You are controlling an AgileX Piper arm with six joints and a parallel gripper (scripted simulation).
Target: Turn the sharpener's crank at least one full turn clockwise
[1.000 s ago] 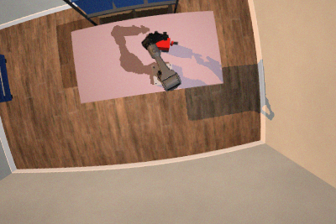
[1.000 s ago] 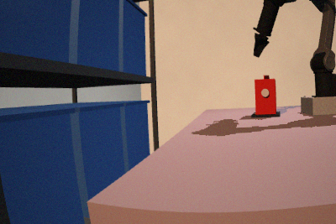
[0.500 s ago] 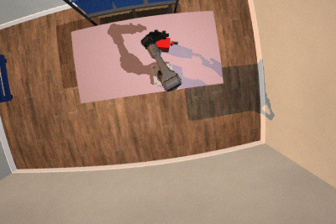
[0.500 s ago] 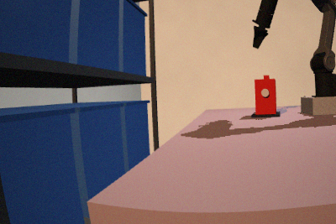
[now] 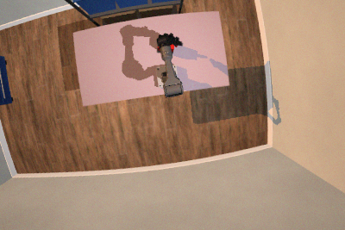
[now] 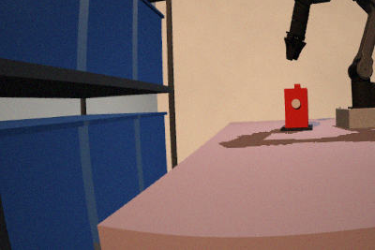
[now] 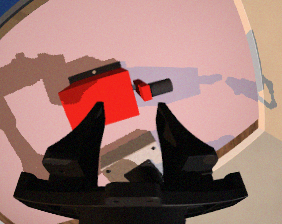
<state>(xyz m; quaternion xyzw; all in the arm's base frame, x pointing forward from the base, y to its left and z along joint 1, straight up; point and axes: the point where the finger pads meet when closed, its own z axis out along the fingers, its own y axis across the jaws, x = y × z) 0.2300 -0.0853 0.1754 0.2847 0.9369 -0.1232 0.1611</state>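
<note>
The red sharpener [image 7: 99,99] stands on a dark base on the pink table. In the wrist view its crank [image 7: 153,87], a red stub with a dark handle, sticks out from its right side. In the exterior view the sharpener [image 6: 295,108] shows as a red box with a pale round spot on its face. My gripper [image 7: 130,110] hangs well above the sharpener, fingers pointing down, partly open and empty; it also shows in the exterior view [image 6: 293,50]. From above, the gripper [image 5: 167,42] hides most of the sharpener.
A tall shelf with blue bins [image 6: 80,86] stands beyond the table's far side. The arm's base [image 6: 356,118] sits on the table near the sharpener. The table edges are close on the base side.
</note>
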